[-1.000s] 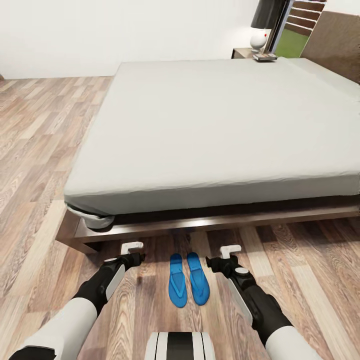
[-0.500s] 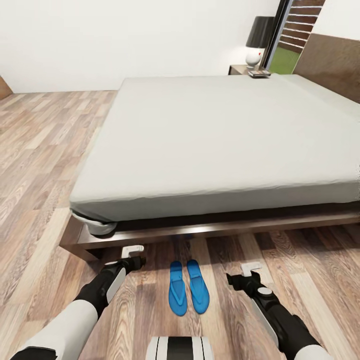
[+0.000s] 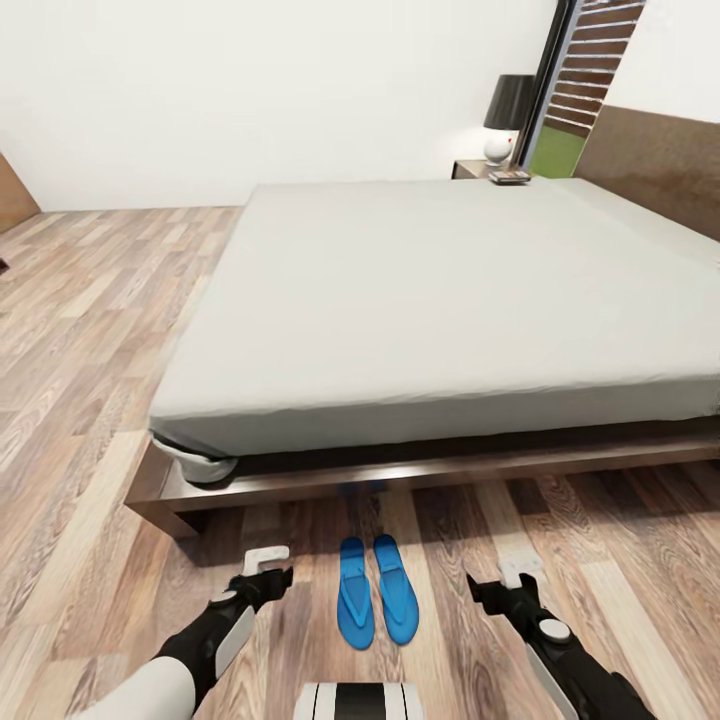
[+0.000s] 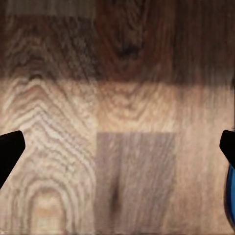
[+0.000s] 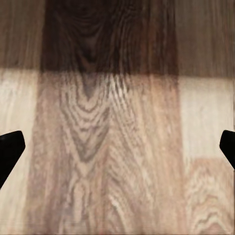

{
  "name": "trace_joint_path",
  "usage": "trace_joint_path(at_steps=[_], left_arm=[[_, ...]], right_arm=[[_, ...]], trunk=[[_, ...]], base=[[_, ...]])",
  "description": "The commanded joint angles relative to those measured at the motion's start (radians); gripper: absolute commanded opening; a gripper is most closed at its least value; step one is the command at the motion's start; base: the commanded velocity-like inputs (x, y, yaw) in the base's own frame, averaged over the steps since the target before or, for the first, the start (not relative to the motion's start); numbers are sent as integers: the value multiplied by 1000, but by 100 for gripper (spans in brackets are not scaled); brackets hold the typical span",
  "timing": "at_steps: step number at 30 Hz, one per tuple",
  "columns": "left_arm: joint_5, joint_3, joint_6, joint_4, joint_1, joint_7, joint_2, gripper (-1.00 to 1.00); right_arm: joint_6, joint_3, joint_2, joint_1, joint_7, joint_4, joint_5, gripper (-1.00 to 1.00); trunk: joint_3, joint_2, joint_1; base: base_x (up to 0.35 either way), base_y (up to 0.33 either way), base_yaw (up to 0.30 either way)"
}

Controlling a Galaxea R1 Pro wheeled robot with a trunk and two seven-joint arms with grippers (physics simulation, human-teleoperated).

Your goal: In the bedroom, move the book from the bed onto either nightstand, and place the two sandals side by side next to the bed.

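Since 1.0 s ago: view pulled back, right gripper (image 3: 518,570) withdrawn | both grippers spread, empty; left gripper (image 3: 266,560) | sandals (image 3: 376,590) paired beside bed (image 3: 450,300); book (image 3: 509,176) on nightstand (image 3: 468,169) | risk: retreating arms or base nudging sandals apart

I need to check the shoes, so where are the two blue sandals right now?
In the head view, the two sandals lie side by side on the wood floor, just before the bed, near its foot corner.
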Motion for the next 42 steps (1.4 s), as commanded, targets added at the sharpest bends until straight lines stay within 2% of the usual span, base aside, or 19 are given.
trace_joint_path(at_steps=[1,6,15,20,23,27,30,42], left_arm=[[10,-9,-12,5,6,6,2,100],[8,-9,-83,50,36,4,8,100],[6,-9,-153,94,65,-4,0,100],[6,-9,-166,97,69,-8,0,100],[6,-9,-193,107,74,-9,-1,100],[6,-9,-248,126,77,-9,-1,100],[7,-9,-267,133,77,-9,-2,100],[7,-9,-279,138,78,-8,0,100]], right_arm=[[-15,5,-2,3,1,3,-11,100],[-78,5,-5,36,0,12,-29,100],[-105,6,-4,80,-7,15,-60,100],[-112,3,-3,84,-9,20,-66,100],[-115,-15,-2,84,-10,30,-80,100],[-118,-61,1,85,-11,43,-100,100],[-119,-77,2,85,-11,46,-104,100],[-120,-83,3,85,-12,52,-97,100]], trunk=[[3,0,-1],[23,1,-3],[58,3,-7],[77,4,-9],[88,5,-11],[104,6,-12],[116,7,-14],[162,10,-19]], base=[[0,0,0],[0,0,0],[0,0,0],[0,0,0],[0,0,0],[0,0,0],[0,0,0],[0,0,56]])
